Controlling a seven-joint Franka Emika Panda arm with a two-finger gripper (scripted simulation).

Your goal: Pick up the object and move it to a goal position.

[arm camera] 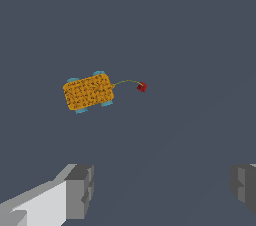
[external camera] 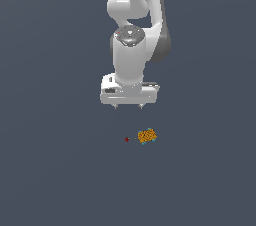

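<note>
The object [external camera: 147, 136] is a tiny blocky orange thing with a dark-speckled checkered surface and teal-blue bits at its edges. It lies on the dark grey floor, with a thin cord running to a small red knob [external camera: 127, 139] beside it. My gripper [external camera: 128, 106] hangs above and behind it, apart from it, open and empty. In the wrist view the object [arm camera: 88, 92] and the red knob [arm camera: 142, 87] lie ahead of my wide-apart fingers [arm camera: 80, 190], outside the gap between them.
The floor [external camera: 50, 170] is a plain dark grey surface. The white arm [external camera: 132, 30] rises above the gripper to the upper edge of the exterior view.
</note>
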